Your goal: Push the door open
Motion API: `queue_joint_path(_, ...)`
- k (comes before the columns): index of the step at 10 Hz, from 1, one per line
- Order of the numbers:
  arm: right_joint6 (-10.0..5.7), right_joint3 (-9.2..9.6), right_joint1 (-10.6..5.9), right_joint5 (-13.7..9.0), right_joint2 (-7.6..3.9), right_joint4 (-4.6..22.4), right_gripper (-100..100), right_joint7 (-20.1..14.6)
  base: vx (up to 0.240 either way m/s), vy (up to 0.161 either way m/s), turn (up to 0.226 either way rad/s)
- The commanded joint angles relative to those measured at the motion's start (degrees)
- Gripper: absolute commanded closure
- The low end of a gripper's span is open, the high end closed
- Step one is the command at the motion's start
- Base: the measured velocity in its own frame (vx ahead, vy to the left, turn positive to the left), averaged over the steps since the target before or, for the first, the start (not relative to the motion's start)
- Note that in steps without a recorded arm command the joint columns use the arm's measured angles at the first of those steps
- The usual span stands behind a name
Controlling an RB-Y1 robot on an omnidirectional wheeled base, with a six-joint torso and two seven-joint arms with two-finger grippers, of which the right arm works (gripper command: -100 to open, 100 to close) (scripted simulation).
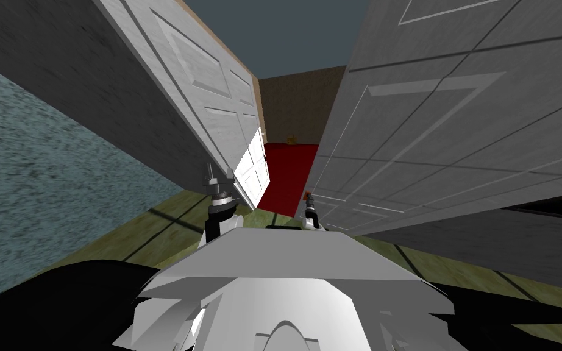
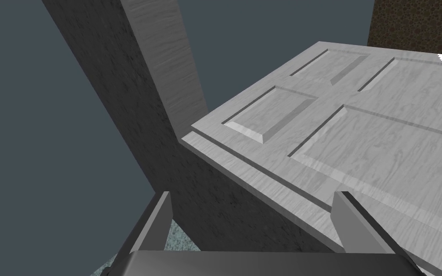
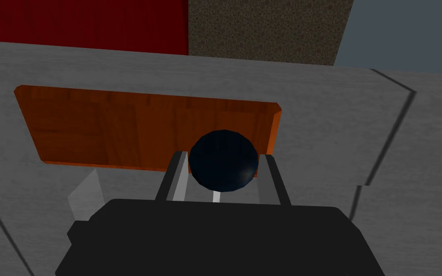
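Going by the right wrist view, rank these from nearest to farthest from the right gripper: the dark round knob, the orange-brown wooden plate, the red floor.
1. The dark round knob: held by the right gripper, fingers pressing its sides.
2. The orange-brown wooden plate: just behind the knob, on the grey door.
3. The red floor: beyond the door's edge, farthest.

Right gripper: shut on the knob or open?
Shut: on the right gripper, both fingers press the sides of the dark knob, in front of the orange plate.
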Motion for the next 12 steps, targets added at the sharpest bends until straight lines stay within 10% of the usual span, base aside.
queue_joint_path(1, -0.63, -0.96, -0.56, -0.48, -1.03, -0.01, 100, 0.27, 0.184, 0.032, -0.037)
queue_joint_path(11, -0.96, -5.88, -0.76, -3.61, -3.79, 0.30, 100, 1.63, 0.176, 0.011, -0.048)
queue_joint_path(12, -0.58, -4.99, -0.60, -3.41, -3.32, 0.45, -100, 1.10, -0.007, 0.071, -0.068)
